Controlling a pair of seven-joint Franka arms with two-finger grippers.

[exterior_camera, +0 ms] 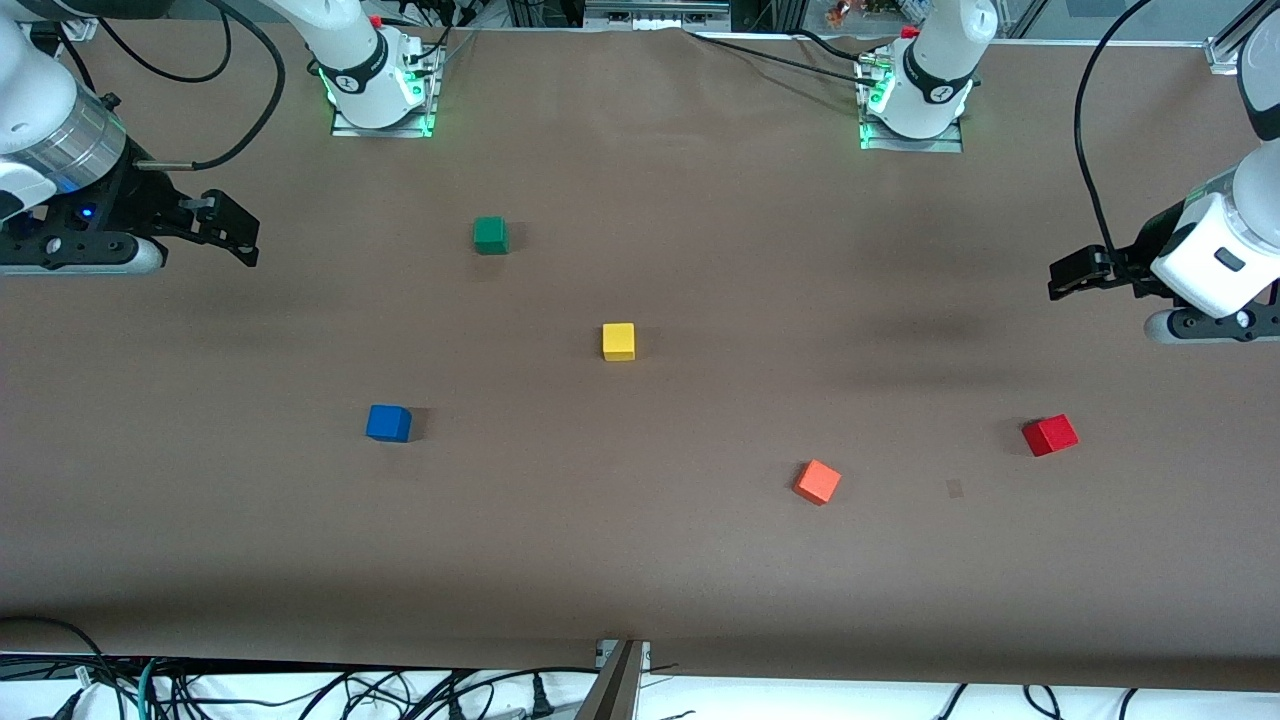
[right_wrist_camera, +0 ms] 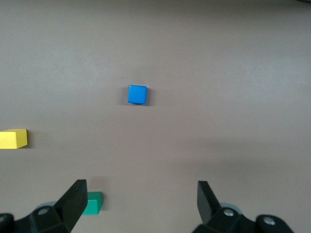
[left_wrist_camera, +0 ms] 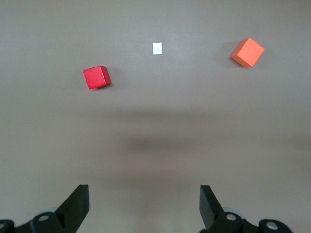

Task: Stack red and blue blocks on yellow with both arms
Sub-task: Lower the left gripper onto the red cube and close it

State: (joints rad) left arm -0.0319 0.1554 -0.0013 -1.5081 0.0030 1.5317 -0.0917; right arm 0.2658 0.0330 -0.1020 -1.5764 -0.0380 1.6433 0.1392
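The yellow cube sits near the middle of the table and also shows in the right wrist view. The blue cube lies nearer the front camera, toward the right arm's end, and shows in the right wrist view. The red cube lies toward the left arm's end and shows in the left wrist view. My right gripper hangs open and empty over its end of the table. My left gripper hangs open and empty over its end, above bare table.
An orange cube lies between the yellow and red cubes, nearer the front camera. A green cube sits nearer the robots' bases than the yellow cube. A small white tag lies between the red and orange cubes.
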